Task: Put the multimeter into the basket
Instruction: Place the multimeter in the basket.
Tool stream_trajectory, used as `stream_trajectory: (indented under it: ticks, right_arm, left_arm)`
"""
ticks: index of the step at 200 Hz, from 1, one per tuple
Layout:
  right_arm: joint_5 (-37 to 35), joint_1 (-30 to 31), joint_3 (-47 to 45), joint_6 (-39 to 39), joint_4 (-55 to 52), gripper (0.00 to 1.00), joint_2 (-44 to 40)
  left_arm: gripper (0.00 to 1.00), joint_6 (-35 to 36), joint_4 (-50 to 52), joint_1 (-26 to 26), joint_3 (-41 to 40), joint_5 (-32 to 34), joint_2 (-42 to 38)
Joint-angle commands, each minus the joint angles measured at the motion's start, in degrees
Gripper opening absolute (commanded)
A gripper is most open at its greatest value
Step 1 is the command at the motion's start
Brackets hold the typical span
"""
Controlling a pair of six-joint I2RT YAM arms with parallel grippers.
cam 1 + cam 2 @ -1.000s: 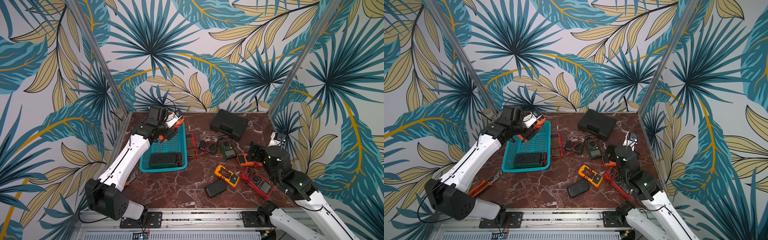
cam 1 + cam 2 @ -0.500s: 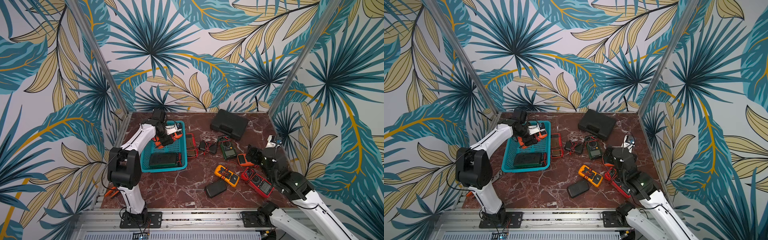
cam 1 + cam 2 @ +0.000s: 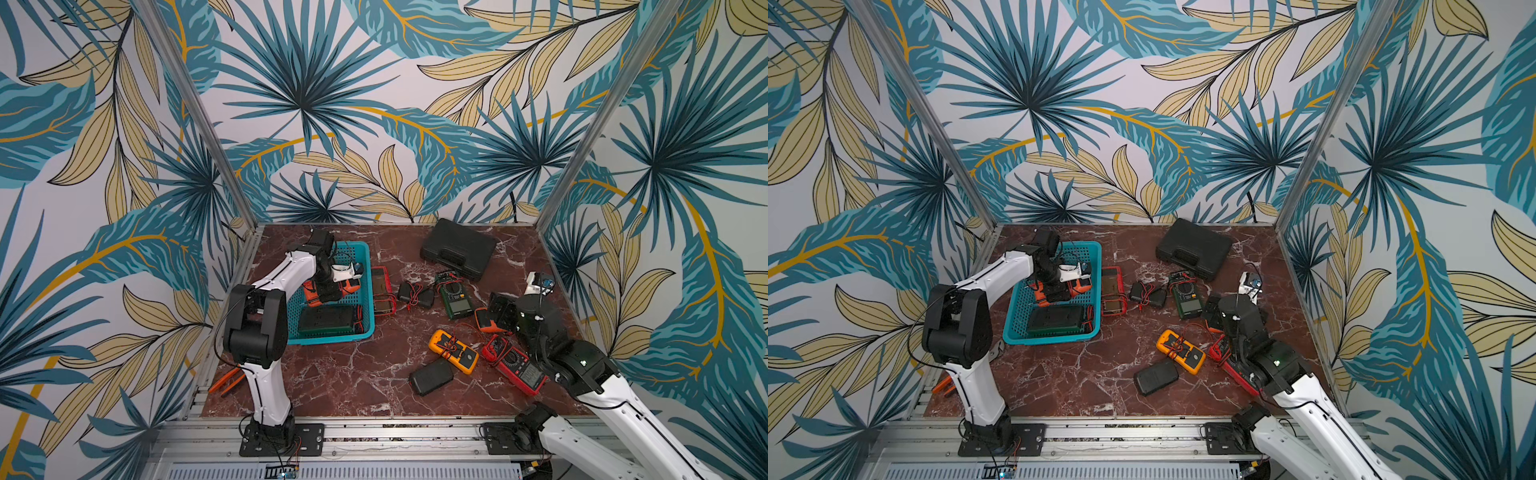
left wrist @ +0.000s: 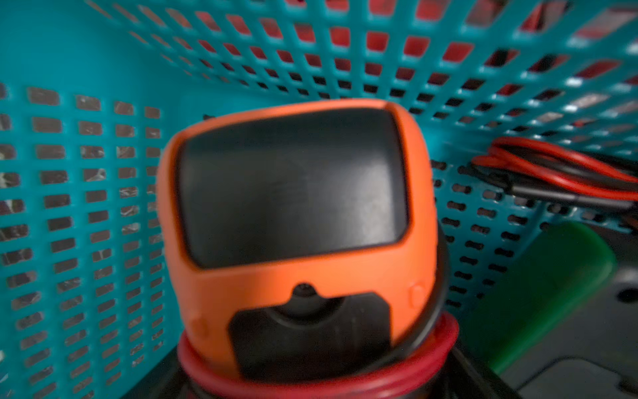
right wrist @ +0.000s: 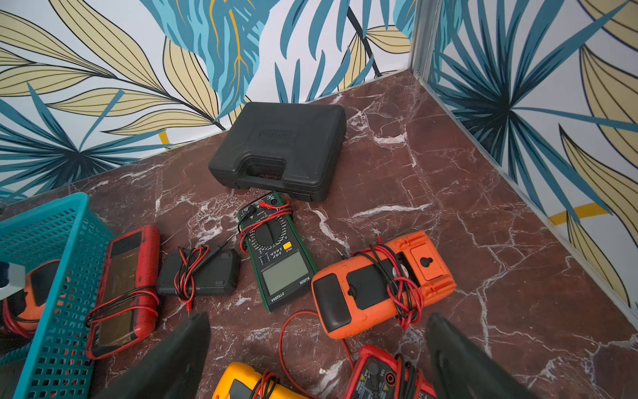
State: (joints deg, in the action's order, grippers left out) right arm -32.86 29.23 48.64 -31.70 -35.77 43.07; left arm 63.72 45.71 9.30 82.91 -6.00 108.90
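Holding the orange multimeter [image 4: 293, 207] across its body with the left gripper [image 3: 328, 291], jaws set wide yet pinching it. Position: low inside the basket [image 3: 332, 338], in the far half. Contact with the mesh floor: cannot tell. Right gripper [image 5: 319, 321] hanging above the desk [image 5: 448, 155], jaws spread, nothing between.

Probable faults:
- Releasing above the floor: likely to tip the meter onto the dark green meter [image 3: 328, 322] at the near end, or against a wall.
- Snagging on the red lead [image 4: 310, 385] wound round the body: risk of dragging the meter back out on withdrawal.
- Catching a jaw in the perforated wall: risk of shifting the whole basket.

Withdraw straight up, only after full release.
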Motion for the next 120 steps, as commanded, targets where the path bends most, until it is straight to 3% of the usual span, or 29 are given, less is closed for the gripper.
stream_trajectory:
  ticks: [1, 72, 79, 88, 120]
  right_arm:
    - [1.3, -0.07, -0.83, -0.31, 1.31, 0.99, 0.72]
    - [1.41, -0.14, -0.4, -0.36, 2.19, 1.0, 3.01]
    - [1.55, -0.12, -0.24, -0.29, 2.28, 0.99, 3.54]
    - [1.8, -0.06, 0.02, -0.26, 2.28, 0.99, 4.1]
    - [2.36, -0.13, 0.53, -0.42, 2.35, 1.0, 5.36]
  left_arm:
    - [0.15, 1.78, -2.22, -0.18, 1.2, 0.37, 1.11]
    - [0.25, 6.39, -0.94, 0.42, -1.76, 0.91, 0.37]
    - [0.29, 6.68, -1.24, 0.46, -2.19, 0.81, 0.05]
    - [0.42, 6.89, -1.56, 0.63, -2.57, 0.56, -0.24]
    - [0.53, 7.18, -1.03, 0.99, -2.32, -0.92, -0.86]
